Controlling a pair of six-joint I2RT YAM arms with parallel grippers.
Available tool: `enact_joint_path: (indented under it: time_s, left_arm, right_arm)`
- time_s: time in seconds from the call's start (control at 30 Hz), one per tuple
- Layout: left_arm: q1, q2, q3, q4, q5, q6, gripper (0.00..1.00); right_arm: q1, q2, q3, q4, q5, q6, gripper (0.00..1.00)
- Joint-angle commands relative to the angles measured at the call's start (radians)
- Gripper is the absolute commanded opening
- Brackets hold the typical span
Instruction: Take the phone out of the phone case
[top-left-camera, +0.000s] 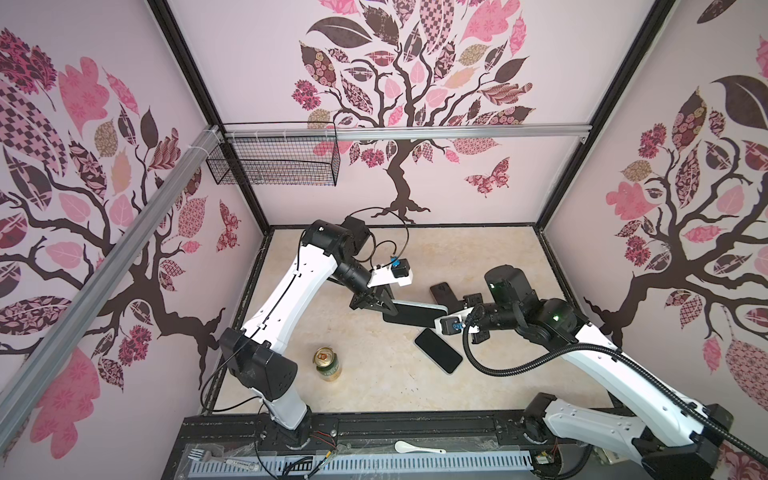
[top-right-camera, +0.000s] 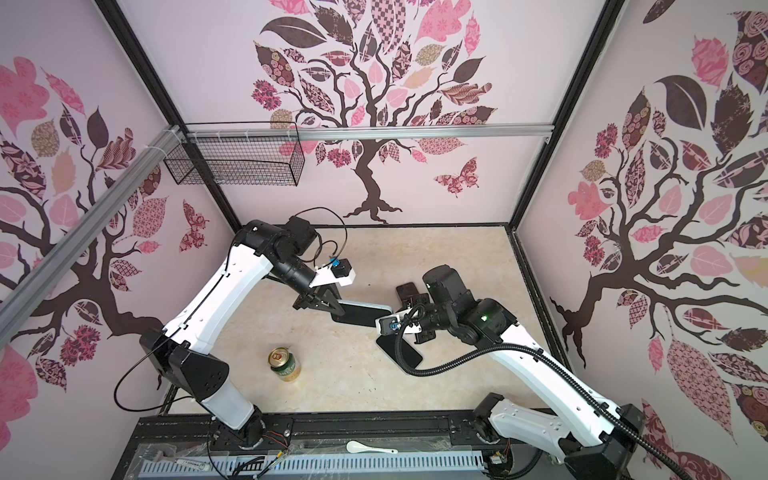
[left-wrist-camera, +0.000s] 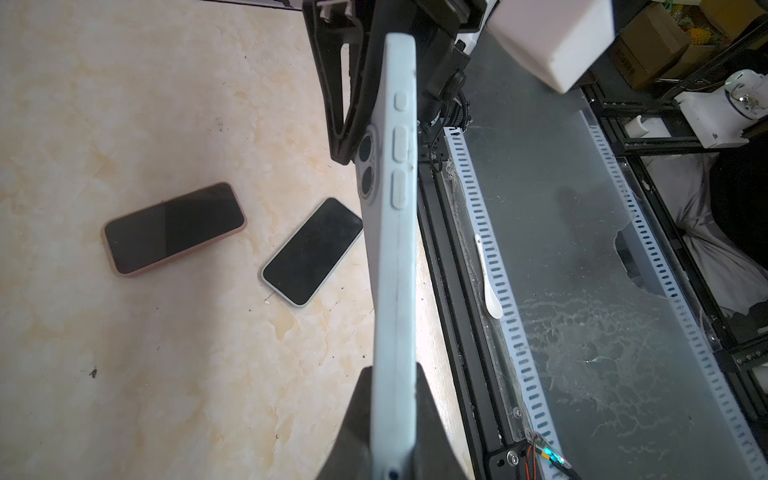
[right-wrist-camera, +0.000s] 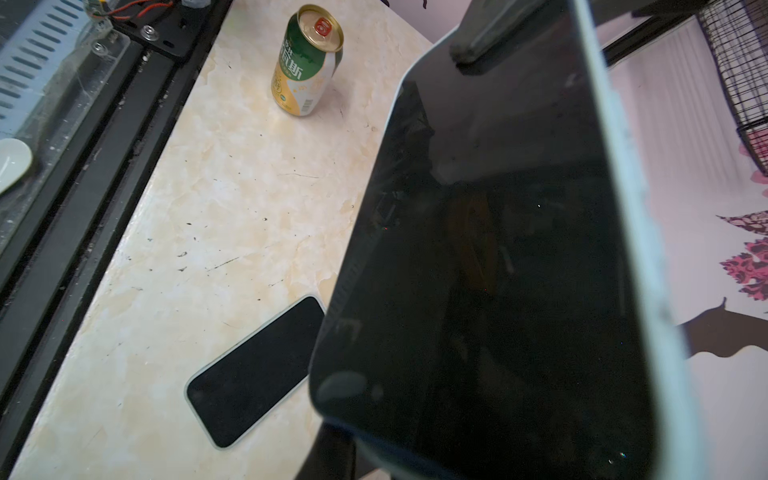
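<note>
The phone (right-wrist-camera: 498, 249), all glossy black glass, hangs tilted above the middle of the marble tabletop (top-left-camera: 374, 395), snug in its pale-blue phone case (left-wrist-camera: 395, 270). The left gripper (left-wrist-camera: 392, 376) pinches its left end across screen and back, and the right gripper (left-wrist-camera: 386, 137) clamps the camera end. The case looks rubbery and the phone stiff, slick and breakable. I'd peel at a corner lip.

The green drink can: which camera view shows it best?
The right wrist view: the can is near and large there, with its label and gold top plain. In both top views it is small, but upright and unhidden. The left wrist view does not show it.
</note>
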Motion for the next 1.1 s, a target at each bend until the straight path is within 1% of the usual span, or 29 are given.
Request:
enact_joint_path:
  time_s: [0.0,0.17,0.3,0.47,0.5,0.53,0.6,0.63,0.67,0.77,0.83,0.87,0.97,1.03,1.07]
  left_arm:
    - [-0.057,0.014,-0.008,-0.111,0.143,-0.022,0.00]
    - [-0.056,0.016,-0.007,-0.111,0.140,-0.022,0.00]
    - [-0.054,0.004,-0.006,-0.110,0.141,-0.016,0.00]
    - [-0.020,-0.048,-0.021,-0.087,0.190,0.007,0.00]
    - [-0.013,-0.063,-0.029,-0.077,0.198,0.009,0.00]
    - [-0.010,-0.078,-0.037,-0.066,0.200,0.002,0.00]
    - [-0.004,-0.104,-0.057,-0.038,0.201,-0.011,0.00]
    - [0.000,-0.115,-0.067,-0.029,0.204,-0.012,0.00]
    - [0.006,-0.127,-0.079,-0.016,0.209,-0.016,0.00]
    - [0.036,-0.180,-0.131,0.058,0.228,-0.051,0.00]
    - [0.056,-0.229,-0.177,0.143,0.236,-0.103,0.00]
    - [0.066,-0.252,-0.203,0.192,0.239,-0.135,0.00]
    - [0.094,-0.340,-0.301,0.393,0.259,-0.266,0.00]
    - [0.097,-0.415,-0.397,0.594,0.263,-0.406,0.00]
    - [0.098,-0.451,-0.447,0.697,0.263,-0.474,0.00]
  right_arm:
    - [0.032,-0.027,0.032,0.315,-0.053,-0.013,0.00]
    - [0.032,-0.044,0.022,0.326,-0.048,-0.025,0.00]
    - [0.032,-0.074,-0.003,0.326,-0.036,-0.006,0.00]
    - [0.031,-0.151,-0.069,0.366,0.017,0.045,0.00]
    - [0.030,-0.160,-0.080,0.367,0.024,0.058,0.06]
    - [0.031,-0.170,-0.091,0.374,0.028,0.075,0.14]
    - [0.030,-0.189,-0.115,0.396,0.036,0.112,0.24]
    - [0.031,-0.200,-0.128,0.410,0.045,0.142,0.30]
    - [0.031,-0.208,-0.140,0.423,0.059,0.170,0.32]
    - [0.029,-0.235,-0.167,0.437,0.121,0.274,0.38]
    - [0.017,-0.257,-0.199,0.453,0.155,0.362,0.42]
    - [0.003,-0.268,-0.218,0.470,0.154,0.406,0.42]
    - [-0.086,-0.314,-0.280,0.554,0.086,0.619,0.43]
    - [-0.164,-0.344,-0.329,0.639,-0.022,0.750,0.42]
    - [-0.183,-0.356,-0.352,0.691,-0.061,0.803,0.41]
